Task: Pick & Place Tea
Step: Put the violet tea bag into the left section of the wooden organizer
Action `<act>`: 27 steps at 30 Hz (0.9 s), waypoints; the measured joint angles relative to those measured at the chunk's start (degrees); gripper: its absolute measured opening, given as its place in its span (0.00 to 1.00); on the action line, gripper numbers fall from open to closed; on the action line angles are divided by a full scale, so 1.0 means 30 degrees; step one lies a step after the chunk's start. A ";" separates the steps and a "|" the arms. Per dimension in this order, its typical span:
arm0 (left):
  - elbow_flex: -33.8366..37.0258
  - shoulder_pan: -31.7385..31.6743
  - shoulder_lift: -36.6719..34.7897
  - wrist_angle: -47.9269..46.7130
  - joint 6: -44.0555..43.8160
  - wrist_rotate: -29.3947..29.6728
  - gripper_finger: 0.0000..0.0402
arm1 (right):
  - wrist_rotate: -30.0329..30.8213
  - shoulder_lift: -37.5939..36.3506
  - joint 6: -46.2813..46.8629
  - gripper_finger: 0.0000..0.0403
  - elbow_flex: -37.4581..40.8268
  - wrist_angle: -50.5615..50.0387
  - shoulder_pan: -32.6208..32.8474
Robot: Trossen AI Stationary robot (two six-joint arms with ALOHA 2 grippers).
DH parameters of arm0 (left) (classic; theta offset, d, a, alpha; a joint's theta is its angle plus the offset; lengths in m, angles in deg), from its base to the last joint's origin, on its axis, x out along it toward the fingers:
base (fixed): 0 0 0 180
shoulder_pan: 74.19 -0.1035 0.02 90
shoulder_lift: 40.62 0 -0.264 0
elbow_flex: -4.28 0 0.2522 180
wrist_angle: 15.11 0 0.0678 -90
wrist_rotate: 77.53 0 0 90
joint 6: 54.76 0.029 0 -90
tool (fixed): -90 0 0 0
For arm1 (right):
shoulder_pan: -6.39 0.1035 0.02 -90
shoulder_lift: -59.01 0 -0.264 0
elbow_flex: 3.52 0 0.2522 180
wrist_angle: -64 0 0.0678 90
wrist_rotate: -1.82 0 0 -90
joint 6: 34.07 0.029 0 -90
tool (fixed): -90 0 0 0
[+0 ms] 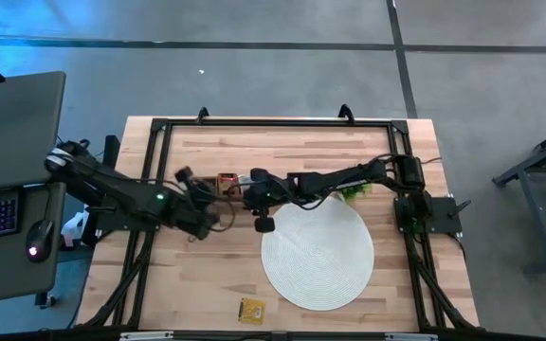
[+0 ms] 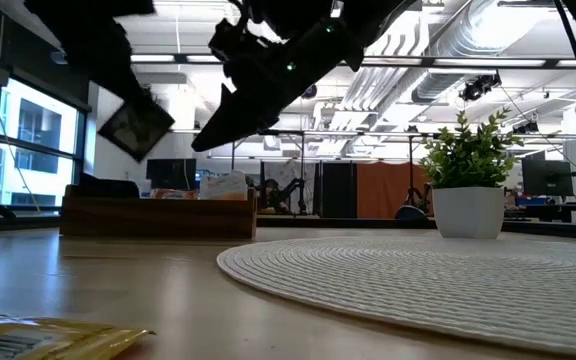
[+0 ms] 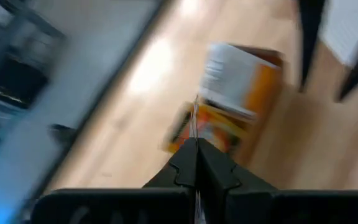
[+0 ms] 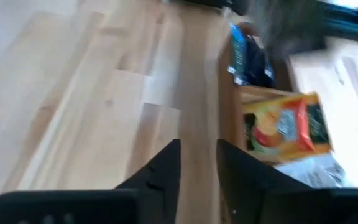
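My left gripper (image 3: 196, 146) is shut on a black tea packet (image 2: 136, 128) and holds it in the air in front of the brown divided tray (image 2: 158, 215). My right gripper (image 4: 197, 155) is open and holds nothing. It hovers over bare wood by the tray's near side, and the low view shows it (image 2: 208, 140) to the right of the held packet. The tray (image 1: 226, 180) holds more packets: a white-and-orange one (image 3: 241, 74), a red-green one (image 4: 281, 127) and dark ones (image 4: 247, 59). A yellow packet (image 1: 251, 310) lies flat near the table's near edge. My left gripper pinches the black packet between its two fingers, which come from above. The wrist view shows the packet edge-on as a thin line (image 3: 194, 121) rising from between the fingertips. The packet hangs tilted below the fingers (image 2: 128, 100), clear of the table and the tray.
The round white mat (image 1: 318, 254) covers the table's right middle. A small green plant in a white pot (image 1: 354, 192) stands at the mat's far edge. Both arms crowd the space near the tray. Bare wood lies left of the mat and toward the near edge.
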 joint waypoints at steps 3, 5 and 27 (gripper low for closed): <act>0.0926 0.0317 -0.1701 -0.0710 -0.0299 0.2135 0.00 | 0.0113 0.0000 0.0397 0.32 0.0000 -0.0147 0.0025; 0.2171 0.0254 -0.2941 -0.0117 -0.0304 0.2575 0.00 | -0.0093 0.0000 0.0400 0.35 0.0000 -0.0232 0.0044; 1.2640 0.0276 -0.8903 1.0470 0.3303 0.3958 0.00 | -0.1067 0.0000 0.0903 0.39 0.0000 0.0278 0.0037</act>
